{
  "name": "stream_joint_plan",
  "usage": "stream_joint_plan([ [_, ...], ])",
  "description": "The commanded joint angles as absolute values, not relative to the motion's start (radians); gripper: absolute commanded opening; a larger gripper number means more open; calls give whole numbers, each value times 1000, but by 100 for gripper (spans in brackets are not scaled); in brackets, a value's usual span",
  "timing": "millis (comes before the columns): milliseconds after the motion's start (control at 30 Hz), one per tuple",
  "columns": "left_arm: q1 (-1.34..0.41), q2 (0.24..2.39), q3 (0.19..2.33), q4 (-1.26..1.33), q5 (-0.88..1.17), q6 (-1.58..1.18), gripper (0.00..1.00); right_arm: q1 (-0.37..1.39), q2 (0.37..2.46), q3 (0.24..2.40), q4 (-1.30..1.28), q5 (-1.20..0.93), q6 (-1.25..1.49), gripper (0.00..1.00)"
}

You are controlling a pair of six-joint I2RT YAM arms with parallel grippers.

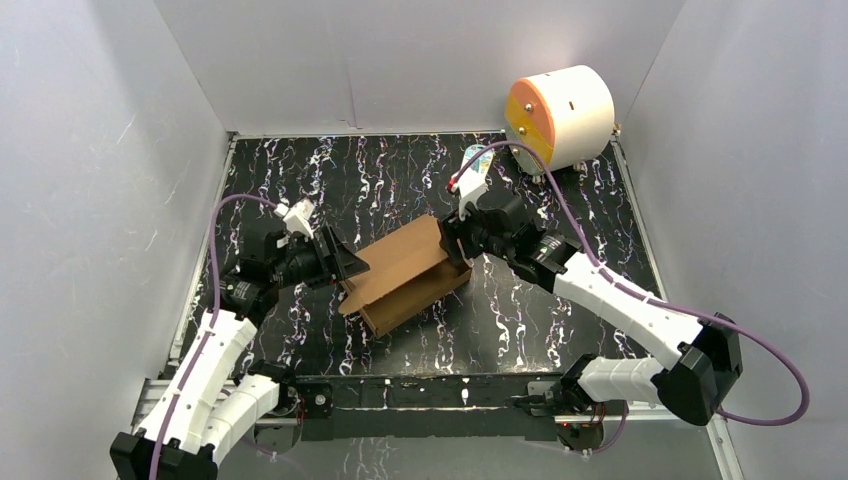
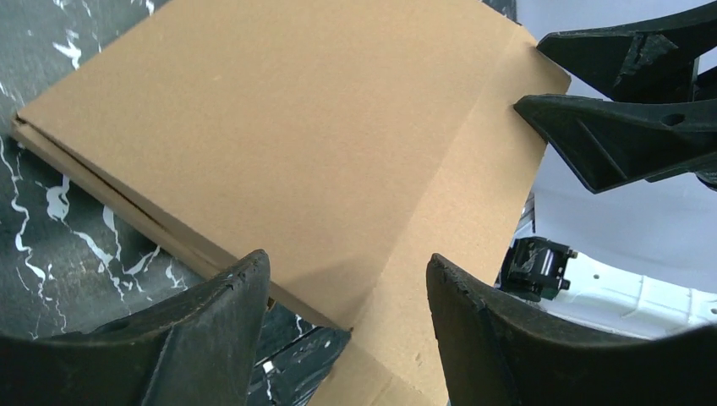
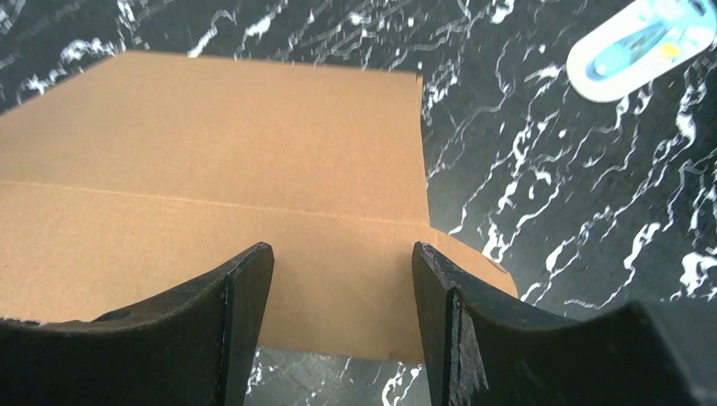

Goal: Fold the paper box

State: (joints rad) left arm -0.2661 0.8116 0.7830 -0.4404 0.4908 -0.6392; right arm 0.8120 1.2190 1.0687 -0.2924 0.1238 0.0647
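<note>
The brown cardboard paper box (image 1: 405, 275) lies partly folded in the middle of the black marbled table, its lid panel angled over the base. My left gripper (image 1: 352, 263) is open at the box's left end; in the left wrist view the cardboard (image 2: 296, 144) fills the space beyond its open jaws (image 2: 347, 288). My right gripper (image 1: 450, 243) is open at the box's far right end; the right wrist view shows the creased panel (image 3: 211, 203) under its spread fingers (image 3: 342, 271). Neither gripper holds anything.
A white cylinder with an orange face (image 1: 558, 115) stands at the back right corner. A small white and blue packet (image 1: 474, 168) lies on the table behind the right gripper, and it shows in the right wrist view (image 3: 640, 44). Grey walls enclose the table.
</note>
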Motion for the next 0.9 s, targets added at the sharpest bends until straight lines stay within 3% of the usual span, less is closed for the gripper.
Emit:
stream_joint_plan([
  [0,-280,819,727,-434,542,-645,65,812,1178,1010,-294,108,84,69],
  [533,-311,860,530,-399,285,-782,65,813,1240,793,-153,55,154,67],
  [867,-311,863,448,-308,253,-837,67,778,1260,863,-155,57,124,70],
])
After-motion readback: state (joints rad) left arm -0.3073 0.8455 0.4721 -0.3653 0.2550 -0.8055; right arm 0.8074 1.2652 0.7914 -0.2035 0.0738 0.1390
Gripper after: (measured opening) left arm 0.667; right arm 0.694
